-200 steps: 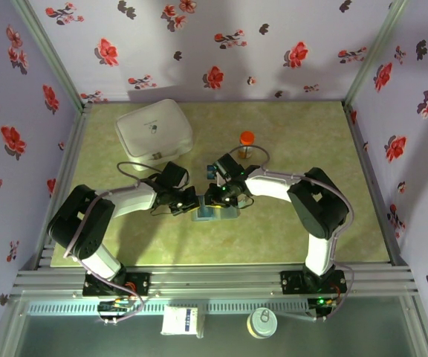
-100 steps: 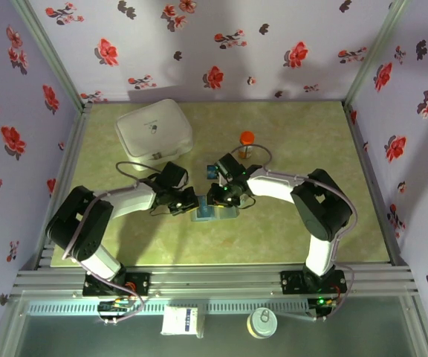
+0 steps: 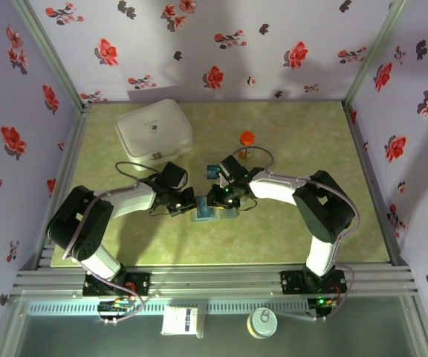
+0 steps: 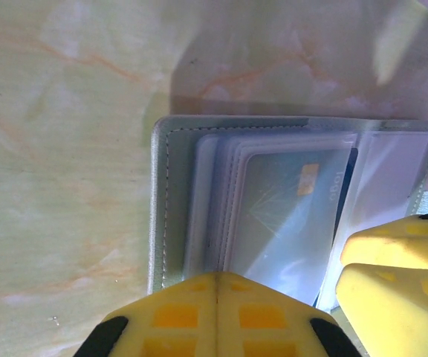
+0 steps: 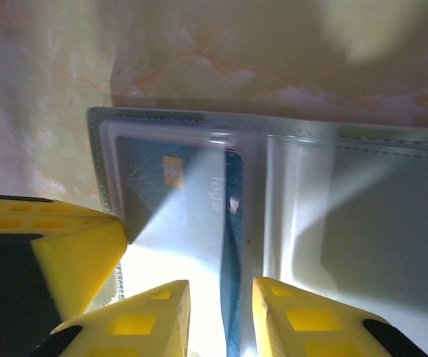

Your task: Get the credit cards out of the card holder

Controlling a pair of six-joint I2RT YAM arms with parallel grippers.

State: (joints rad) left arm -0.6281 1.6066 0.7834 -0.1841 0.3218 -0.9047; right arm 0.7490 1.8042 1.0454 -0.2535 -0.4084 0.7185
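Pressing the left fingers (image 4: 218,297), fully closed, onto the open card holder's (image 4: 173,201) near edge, apparently pinning it to the tabletop (image 4: 65,149). Straddling the blue-teal card's (image 5: 232,223) protruding edge with the right fingers (image 5: 284,312), partly open, not visibly clamping. Lying mid-tabletop between both arms, showing grey-blue panels and clear pockets.

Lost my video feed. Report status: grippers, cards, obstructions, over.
Left gripper shut, pressing on card holder. Right gripper open astride blue card; card not yet out. Orange-capped bottle stands apart, behind.
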